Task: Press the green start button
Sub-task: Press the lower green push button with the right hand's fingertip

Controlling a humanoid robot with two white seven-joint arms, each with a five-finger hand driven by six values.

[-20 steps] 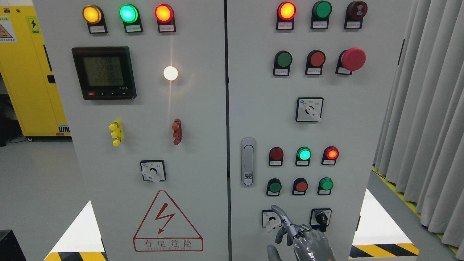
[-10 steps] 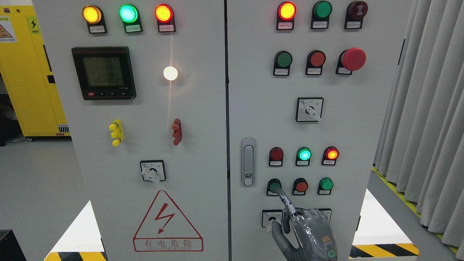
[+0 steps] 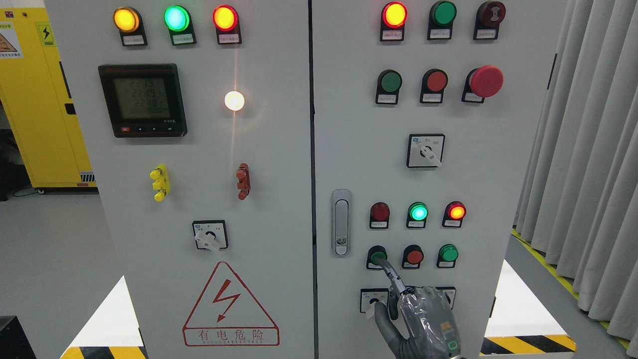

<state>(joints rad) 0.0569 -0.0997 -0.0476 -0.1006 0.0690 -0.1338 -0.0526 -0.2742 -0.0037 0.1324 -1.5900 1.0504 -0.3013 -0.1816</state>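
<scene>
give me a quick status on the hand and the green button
Right hand up at the panel, index fingertip on the lower-left green button. Left hand out of view. Nothing in the way.

You have a yellow cabinet at the left on a grey floor, pleated grey curtains right, hazard striping low down
</scene>
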